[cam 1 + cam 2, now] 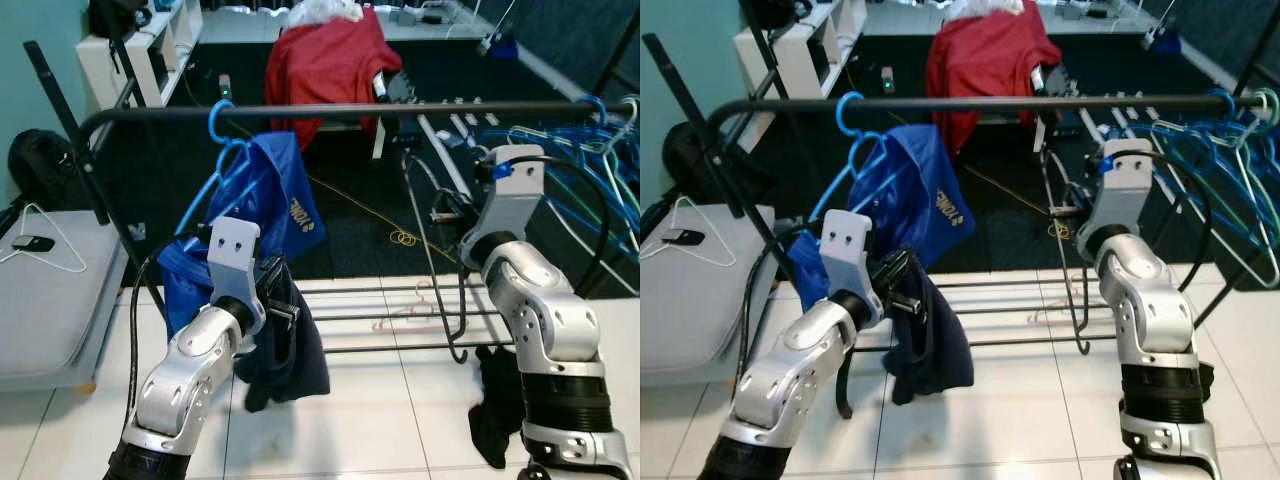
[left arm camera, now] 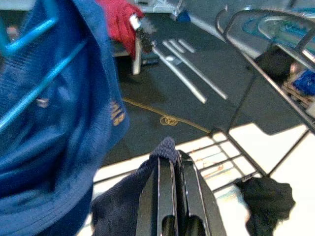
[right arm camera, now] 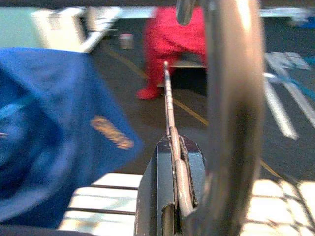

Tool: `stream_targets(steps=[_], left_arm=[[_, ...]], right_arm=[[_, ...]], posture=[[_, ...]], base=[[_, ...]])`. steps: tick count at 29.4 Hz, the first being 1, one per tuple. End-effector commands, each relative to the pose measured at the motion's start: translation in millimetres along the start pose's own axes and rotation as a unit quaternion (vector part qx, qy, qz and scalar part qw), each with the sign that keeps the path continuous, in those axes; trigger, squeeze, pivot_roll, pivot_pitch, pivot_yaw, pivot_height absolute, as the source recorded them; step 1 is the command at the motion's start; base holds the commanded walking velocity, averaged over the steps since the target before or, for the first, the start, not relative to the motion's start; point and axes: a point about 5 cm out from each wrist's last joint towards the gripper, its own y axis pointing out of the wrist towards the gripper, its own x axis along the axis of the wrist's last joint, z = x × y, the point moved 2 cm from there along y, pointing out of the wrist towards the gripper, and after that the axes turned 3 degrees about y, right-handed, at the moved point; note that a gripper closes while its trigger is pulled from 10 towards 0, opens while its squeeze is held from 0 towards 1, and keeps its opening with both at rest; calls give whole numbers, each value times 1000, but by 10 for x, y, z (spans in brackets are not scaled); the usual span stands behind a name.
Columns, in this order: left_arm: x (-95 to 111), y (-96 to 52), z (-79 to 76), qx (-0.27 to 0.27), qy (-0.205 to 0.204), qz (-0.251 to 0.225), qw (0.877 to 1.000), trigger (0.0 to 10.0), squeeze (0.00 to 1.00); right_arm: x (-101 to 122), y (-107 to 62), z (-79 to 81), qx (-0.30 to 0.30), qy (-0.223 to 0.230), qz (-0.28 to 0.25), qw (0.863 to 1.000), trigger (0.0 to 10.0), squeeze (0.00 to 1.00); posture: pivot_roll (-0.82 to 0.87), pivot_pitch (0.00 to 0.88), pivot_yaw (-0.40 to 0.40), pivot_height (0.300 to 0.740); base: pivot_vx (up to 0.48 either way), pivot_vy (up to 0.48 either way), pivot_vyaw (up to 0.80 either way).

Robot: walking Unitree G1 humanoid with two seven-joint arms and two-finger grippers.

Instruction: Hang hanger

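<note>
Head views: blue hanger [image 1: 222,150] hooked on the black rail [image 1: 400,108] of the clothes rack, near its left end; a blue shirt [image 1: 270,205] with gold lettering draped on it; left hand [image 1: 277,303] below the rail, against dark navy cloth [image 1: 290,350] hanging under the shirt; right hand [image 1: 1065,212] raised just under the rail's middle, at a thin upright wire; bunch of blue and pale hangers [image 1: 590,160] at the rail's right end; red garment [image 1: 325,60] over furniture behind; white hanger [image 1: 45,240] on a grey surface [image 1: 50,300] at left.

Left wrist view: fingers [image 2: 160,196] pressed together, clenched on the navy cloth [image 2: 123,206]; blue shirt [image 2: 54,123] close beside.

Right wrist view: fingers [image 3: 165,191] pinched on a thin metal wire [image 3: 170,123] running up from them; blurred grey bar [image 3: 234,98] close to the lens.
</note>
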Motion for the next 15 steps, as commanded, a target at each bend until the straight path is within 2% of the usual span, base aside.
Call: stream_targets(steps=[1, 4, 15], left_arm=[[-5, -11, -4, 1, 2, -2, 1000, 10000, 0], [-6, -8, -8, 1, -1, -2, 1000, 10000, 0], [-7, -13, -30, -5, 0, 0, 1000, 10000, 0]], right_arm=[[-31, 9, 14, 10, 3, 10, 1000, 10000, 0], [7, 19, 25, 13, 1, 5, 1000, 10000, 0], [156, 70, 13, 30, -3, -5, 1000, 10000, 0]], posture=[[-63, 199, -28, 740], [-65, 199, -27, 740], [-61, 195, -22, 740]], base=[[394, 0, 0], [368, 0, 0], [0, 0, 0]])
